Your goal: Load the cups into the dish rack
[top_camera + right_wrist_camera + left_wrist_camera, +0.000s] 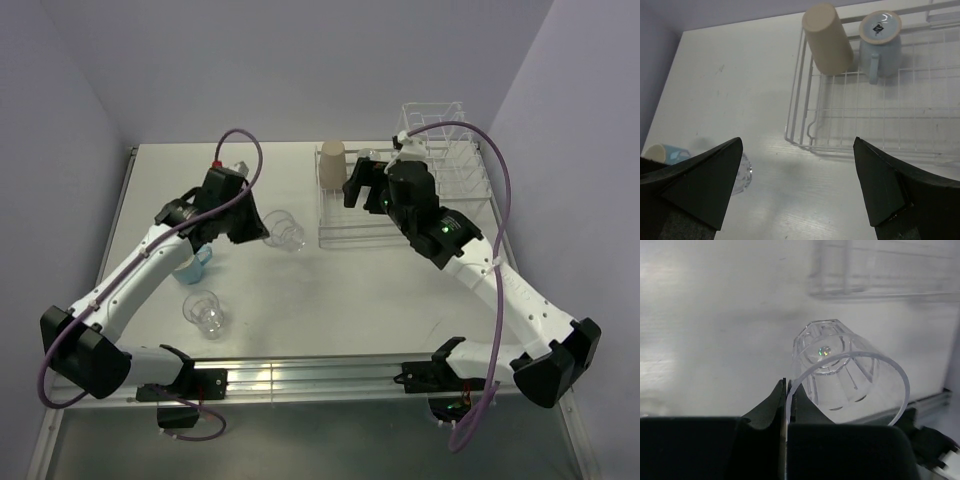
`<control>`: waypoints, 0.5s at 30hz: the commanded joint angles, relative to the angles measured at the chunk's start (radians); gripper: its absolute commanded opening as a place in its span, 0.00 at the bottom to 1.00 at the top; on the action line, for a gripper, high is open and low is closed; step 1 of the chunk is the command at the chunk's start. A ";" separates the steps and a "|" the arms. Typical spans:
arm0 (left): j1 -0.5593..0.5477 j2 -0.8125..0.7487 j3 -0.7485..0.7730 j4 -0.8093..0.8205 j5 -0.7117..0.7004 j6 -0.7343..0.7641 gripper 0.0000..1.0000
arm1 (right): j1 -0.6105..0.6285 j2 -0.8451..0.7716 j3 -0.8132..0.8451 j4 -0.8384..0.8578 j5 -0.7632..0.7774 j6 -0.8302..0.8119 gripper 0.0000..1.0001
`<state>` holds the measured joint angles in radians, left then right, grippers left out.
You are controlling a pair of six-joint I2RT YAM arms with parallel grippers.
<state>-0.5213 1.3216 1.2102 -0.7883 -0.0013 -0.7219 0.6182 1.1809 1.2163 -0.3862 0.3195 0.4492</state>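
Note:
My left gripper [255, 226] is shut on the rim of a clear tumbler [286, 233], which tips sideways well above the table. In the left wrist view the fingers [775, 405] pinch the tumbler [850, 375] wall at its mouth. The white dish rack [410, 232] holds an upturned tan paper cup [332, 164] and a light blue mug [880, 42] at its far left corner. My right gripper [358, 186] hangs open over the rack's left part, nothing between its fingers. A second clear tumbler [205, 312] and a small light blue cup [190, 266] stand on the table.
The rack's tall plate dividers [440, 125] rise at its far right end. Purple walls close in the table on the left, back and right. A metal rail [300, 378] runs along the near edge between the arm bases.

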 commanded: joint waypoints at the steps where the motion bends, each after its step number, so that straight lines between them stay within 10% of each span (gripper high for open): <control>1: 0.012 -0.013 0.100 0.122 0.218 -0.001 0.00 | -0.012 -0.073 0.039 0.036 -0.098 0.005 1.00; 15: 0.175 -0.036 -0.089 1.042 0.859 -0.411 0.00 | -0.296 -0.239 -0.182 0.463 -0.807 0.282 1.00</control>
<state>-0.3439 1.2991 1.1404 -0.1146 0.6521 -0.9821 0.3634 0.9234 1.0794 -0.1005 -0.2409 0.6201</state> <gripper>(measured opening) 0.053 0.997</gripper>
